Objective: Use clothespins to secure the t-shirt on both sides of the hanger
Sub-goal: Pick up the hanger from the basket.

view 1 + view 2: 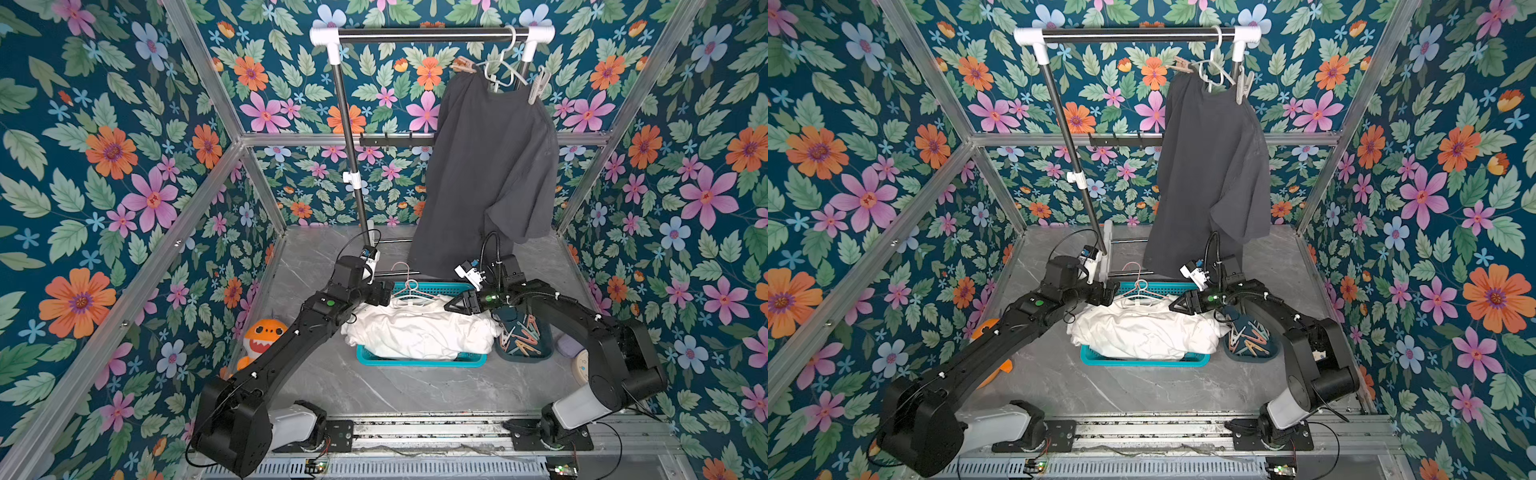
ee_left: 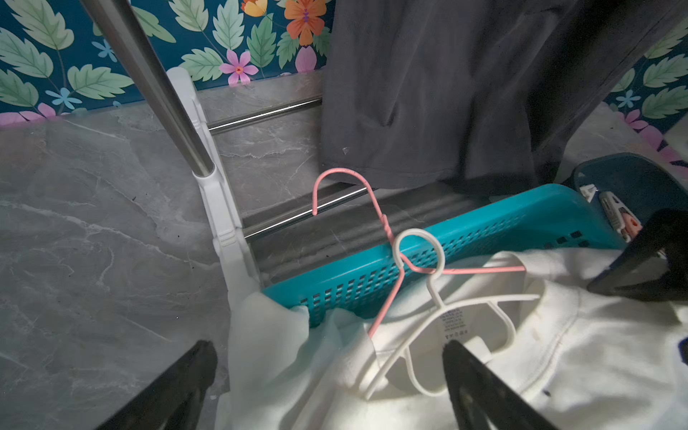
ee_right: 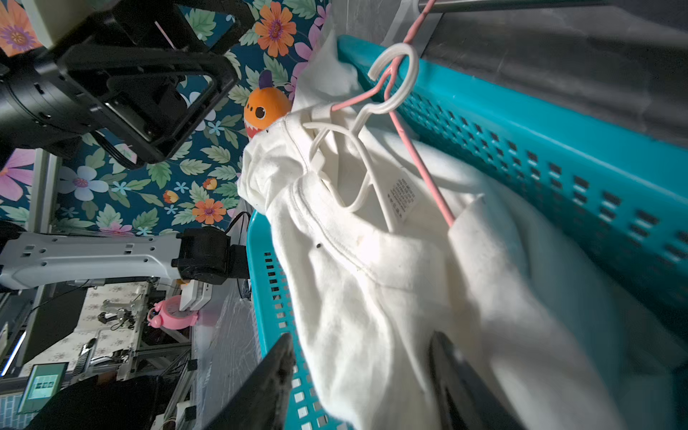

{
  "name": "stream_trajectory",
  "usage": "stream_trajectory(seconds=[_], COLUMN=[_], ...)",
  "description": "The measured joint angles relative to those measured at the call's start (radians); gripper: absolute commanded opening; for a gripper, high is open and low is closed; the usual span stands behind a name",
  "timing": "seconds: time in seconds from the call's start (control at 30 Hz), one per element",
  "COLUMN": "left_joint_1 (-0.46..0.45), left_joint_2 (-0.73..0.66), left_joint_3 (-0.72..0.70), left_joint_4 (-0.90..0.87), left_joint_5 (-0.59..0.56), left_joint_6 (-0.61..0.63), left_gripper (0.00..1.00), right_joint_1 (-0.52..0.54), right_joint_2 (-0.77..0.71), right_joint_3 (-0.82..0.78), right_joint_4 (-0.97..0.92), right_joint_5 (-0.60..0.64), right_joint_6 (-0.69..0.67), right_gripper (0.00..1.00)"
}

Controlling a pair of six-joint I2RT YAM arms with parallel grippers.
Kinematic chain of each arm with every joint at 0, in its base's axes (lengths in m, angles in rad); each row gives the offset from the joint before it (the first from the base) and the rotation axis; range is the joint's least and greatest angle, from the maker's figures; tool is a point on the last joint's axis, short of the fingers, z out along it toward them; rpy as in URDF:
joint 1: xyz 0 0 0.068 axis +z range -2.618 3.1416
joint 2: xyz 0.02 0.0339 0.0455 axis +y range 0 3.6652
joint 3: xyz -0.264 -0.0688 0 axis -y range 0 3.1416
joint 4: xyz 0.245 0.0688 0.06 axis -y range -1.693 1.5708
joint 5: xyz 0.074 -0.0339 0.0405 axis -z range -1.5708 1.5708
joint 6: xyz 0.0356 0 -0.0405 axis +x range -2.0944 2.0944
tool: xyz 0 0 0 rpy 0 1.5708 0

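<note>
A dark grey t-shirt (image 1: 490, 166) hangs on a white hanger (image 1: 503, 66) from the rail. A tan clothespin (image 1: 463, 65) is clipped on one of its shoulders and a pale one (image 1: 538, 87) on the other. A white t-shirt (image 1: 415, 332) lies in the teal basket (image 1: 419, 360) with a white hanger (image 2: 435, 298) in its collar and a pink hanger (image 2: 372, 201) beside it. Loose clothespins (image 1: 524, 338) fill a dark bowl to the right. My left gripper (image 2: 327, 350) is wide open over the collar. My right gripper (image 3: 363, 340) has its jaws apart around a fold of the white t-shirt (image 3: 372, 279).
The rack's steel pole (image 1: 351, 145) and white foot (image 2: 223, 223) stand just behind the basket's left end. An orange plush toy (image 1: 262, 336) sits by the left wall. The two grippers face each other closely over the basket.
</note>
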Motion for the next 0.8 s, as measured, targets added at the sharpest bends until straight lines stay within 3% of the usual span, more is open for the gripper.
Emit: stream_trajectory(seconds=[0.27,0.47,0.57,0.8], left_joint_1=[0.0,0.0,0.0,0.0], left_joint_2=[0.002,0.016,0.016,0.008], left_joint_3=[0.0,0.0,-0.001,-0.009], left_joint_4=[0.001,0.001,0.001,0.002], left_joint_5=[0.001,0.004,0.004,0.001], left_joint_6=[0.0,0.0,0.0,0.0], left_gripper=[0.97,0.97,0.97,0.97], right_joint_1=[0.0,0.0,0.0,0.0], right_joint_2=[0.047,0.082,0.101,0.083], right_joint_3=[0.023,0.055,0.077,0.055], right_joint_4=[0.0,-0.039,-0.061,-0.067], right_joint_5=[-0.026,-0.03,-0.056,-0.092], right_joint_6=[0.018,0.002,-0.002,0.001], right_gripper=[0.66,0.61,0.5,0.5])
